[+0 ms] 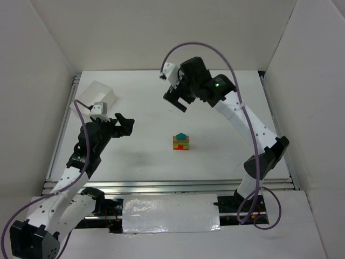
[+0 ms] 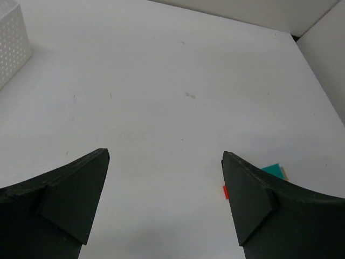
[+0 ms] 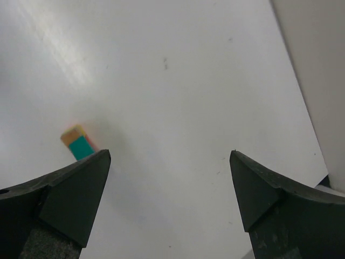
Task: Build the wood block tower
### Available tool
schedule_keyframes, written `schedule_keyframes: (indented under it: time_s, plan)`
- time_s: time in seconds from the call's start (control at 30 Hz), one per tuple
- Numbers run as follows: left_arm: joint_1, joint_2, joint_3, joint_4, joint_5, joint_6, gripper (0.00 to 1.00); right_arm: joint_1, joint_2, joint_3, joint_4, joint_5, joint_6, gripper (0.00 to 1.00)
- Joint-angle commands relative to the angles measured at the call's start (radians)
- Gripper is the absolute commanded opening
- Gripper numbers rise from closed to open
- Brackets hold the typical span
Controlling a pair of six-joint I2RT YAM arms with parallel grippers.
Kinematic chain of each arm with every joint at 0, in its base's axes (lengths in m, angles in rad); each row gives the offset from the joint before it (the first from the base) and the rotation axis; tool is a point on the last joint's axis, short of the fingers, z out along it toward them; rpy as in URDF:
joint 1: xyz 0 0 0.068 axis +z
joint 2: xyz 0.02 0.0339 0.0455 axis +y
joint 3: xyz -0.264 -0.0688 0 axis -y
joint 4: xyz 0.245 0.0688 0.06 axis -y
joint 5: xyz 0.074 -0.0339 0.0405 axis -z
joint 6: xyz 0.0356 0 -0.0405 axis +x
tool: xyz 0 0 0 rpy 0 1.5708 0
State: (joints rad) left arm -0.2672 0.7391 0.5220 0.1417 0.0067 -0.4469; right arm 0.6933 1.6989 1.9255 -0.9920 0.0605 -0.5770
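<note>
Standing upright near the middle of the table (image 1: 226, 135), the wood block tower (image 1: 181, 142) showed red and orange low down, green above and a teal peaked top, with nothing touching it. The left gripper (image 1: 122, 125) hovered well apart on its left, fingers spread wide with nothing between them, and a white perforated box (image 1: 100, 97) sat beyond it near the far-left corner. The right gripper (image 1: 176, 102) hung over the table past the tower, likewise spread and empty, its wrist camera catching the teal top just beside one finger
</note>
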Motion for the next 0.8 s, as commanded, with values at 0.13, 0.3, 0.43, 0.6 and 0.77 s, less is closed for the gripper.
schedule_keyframes:
  time_s: [0.13,0.3,0.43,0.6,0.77]
  plan:
    - [-0.001,0.105,0.236,-0.304,-0.269,-0.189,0.99,-0.151,-0.068,0.092,0.192,-0.022,0.446,1.00]
    - [-0.006,0.060,0.242,-0.410,-0.346,-0.309,0.99,-0.308,-0.287,-0.321,0.355,-0.102,0.784,1.00]
    - [-0.007,0.046,0.262,-0.493,-0.352,-0.315,0.99,-0.464,-0.512,-0.618,0.394,-0.064,1.004,1.00]
    - [-0.013,0.046,0.271,-0.564,-0.410,-0.300,0.99,-0.574,-0.683,-0.907,0.415,-0.105,1.092,1.00]
    - [-0.013,0.100,0.331,-0.582,-0.402,-0.253,0.99,-0.664,-0.823,-1.014,0.415,-0.125,1.129,1.00]
